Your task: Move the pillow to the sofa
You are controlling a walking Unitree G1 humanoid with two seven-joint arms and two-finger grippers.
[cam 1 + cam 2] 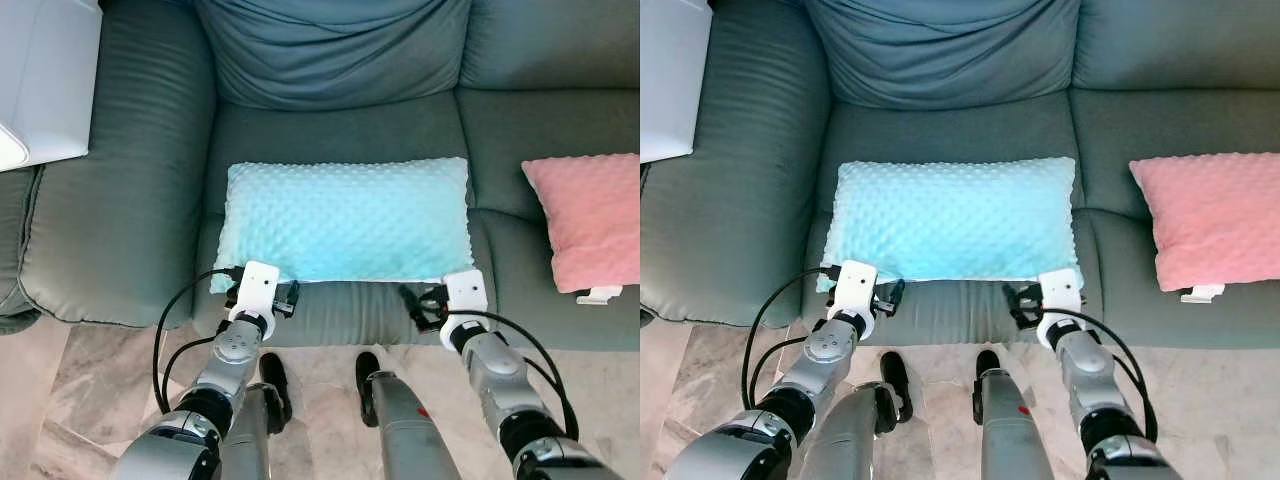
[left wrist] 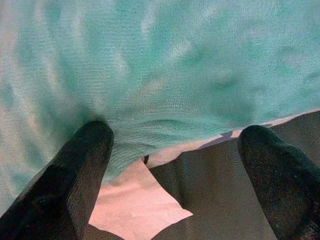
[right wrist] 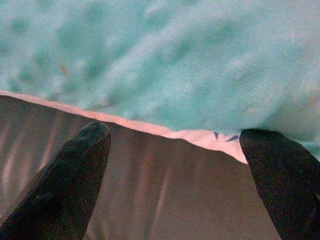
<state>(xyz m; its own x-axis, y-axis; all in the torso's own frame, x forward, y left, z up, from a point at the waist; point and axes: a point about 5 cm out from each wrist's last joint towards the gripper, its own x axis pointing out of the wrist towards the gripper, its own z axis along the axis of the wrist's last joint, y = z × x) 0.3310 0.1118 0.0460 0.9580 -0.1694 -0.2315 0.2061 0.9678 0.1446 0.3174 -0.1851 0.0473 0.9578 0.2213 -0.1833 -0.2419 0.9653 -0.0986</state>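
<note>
Grey-green sofa [image 1: 330, 130] spans the upper and middle frame of the head views, its seat cushions running left to right and a padded arm at left; a pale stone floor [image 1: 60, 400] fills the lower edge; a white object [image 1: 40, 80] sits at upper left on the sofa arm. Turquoise dotted pillow [image 1: 345, 220] lies flat at centre frame on the left seat cushion, its near edge close to the seat's front; a pink pillow [image 1: 590, 220] lies at right on the neighbouring cushion, well apart from the turquoise one. Both silver arms reach forward and up from the lower frame, bent at the elbow, wrists level with the seat front; left tool [image 1: 285, 297] sits at the pillow's lower-left corner, right tool [image 1: 412, 300] at its lower-right corner. Left wrist view: fingers [image 2: 75, 180] spread apart, one fingertip touching the pillow's turquoise fabric, a white label beneath; right wrist view: fingers [image 3: 70, 175] spread apart, just short of the pillow's edge, sofa fabric below them.
</note>
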